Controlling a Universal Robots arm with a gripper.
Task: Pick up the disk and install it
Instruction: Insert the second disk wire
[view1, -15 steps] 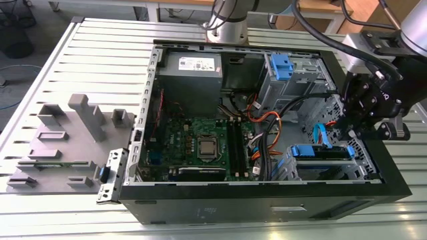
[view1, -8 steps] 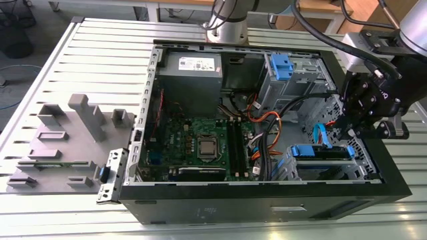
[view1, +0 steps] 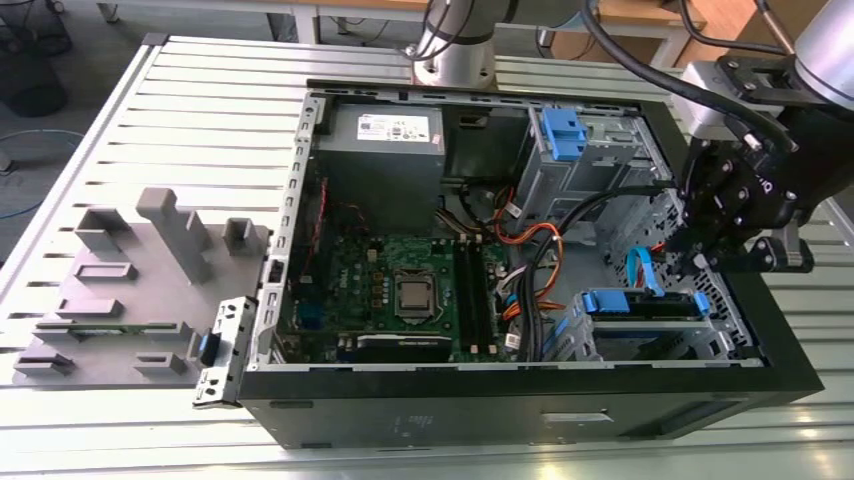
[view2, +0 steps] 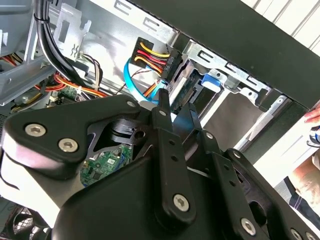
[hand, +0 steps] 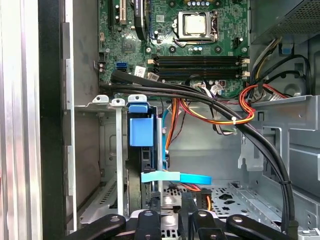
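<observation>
Hovering at the open case's (view1: 534, 400) right side, the hand (view1: 727, 245) sat beside the disk (view1: 641, 305), already slotted in its bay; its grip was part open.

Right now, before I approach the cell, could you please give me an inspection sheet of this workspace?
Surface: slatted metal table bearing an open computer case.
Job's things: disk stands in the drive bay by the case wall.
Clutter: grey fixture tray at the exterior view's left.
Grippers: pincer hovers at the disk's bay.
Cables: black cables, orange wires, a blue flat cable beside the disk.
Surroundings: a person beyond the case.
</observation>
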